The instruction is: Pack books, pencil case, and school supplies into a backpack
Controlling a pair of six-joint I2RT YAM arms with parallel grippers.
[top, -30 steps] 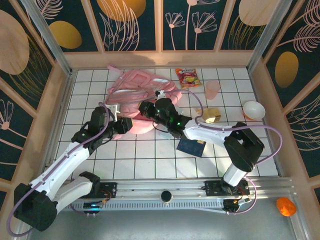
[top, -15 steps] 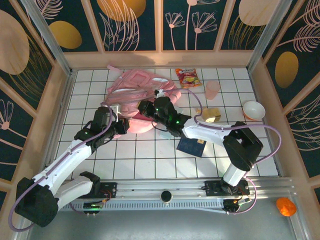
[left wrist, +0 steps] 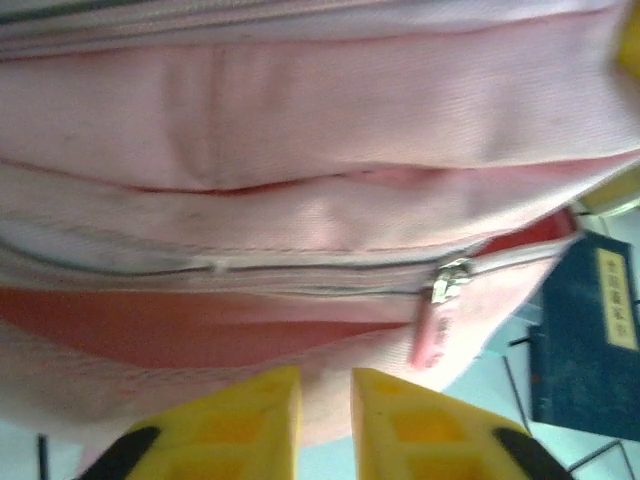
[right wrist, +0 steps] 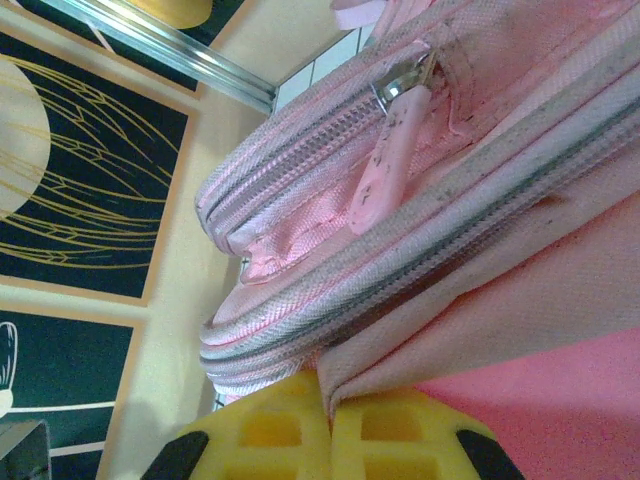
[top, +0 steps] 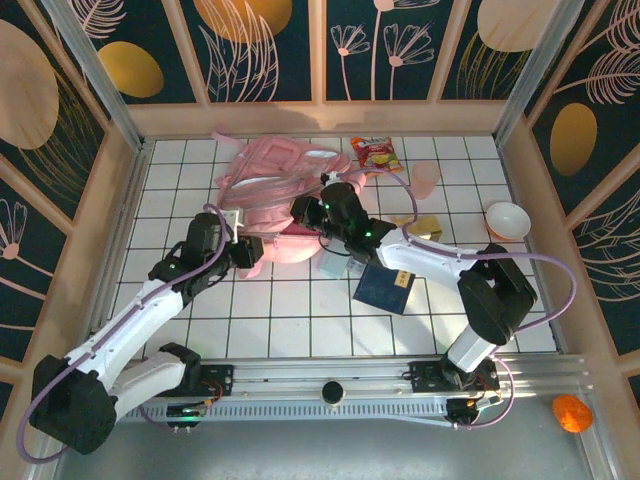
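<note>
Tiles [top: 280,300], pencil case [top: 333,264] newly uncovered beside backpack [top: 270,175]

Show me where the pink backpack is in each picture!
Top external: the backpack lies at the far middle of the table.
Left wrist: the backpack spreads across the top and middle, its zip running sideways.
Right wrist: the backpack covers the middle and right, slanting upward.
Landmark: the navy book lies near-right of the backpack from above, and at the left wrist view's right edge.

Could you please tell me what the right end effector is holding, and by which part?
The right end effector pinches the backpack by the fabric edge beside its zipper.
</note>
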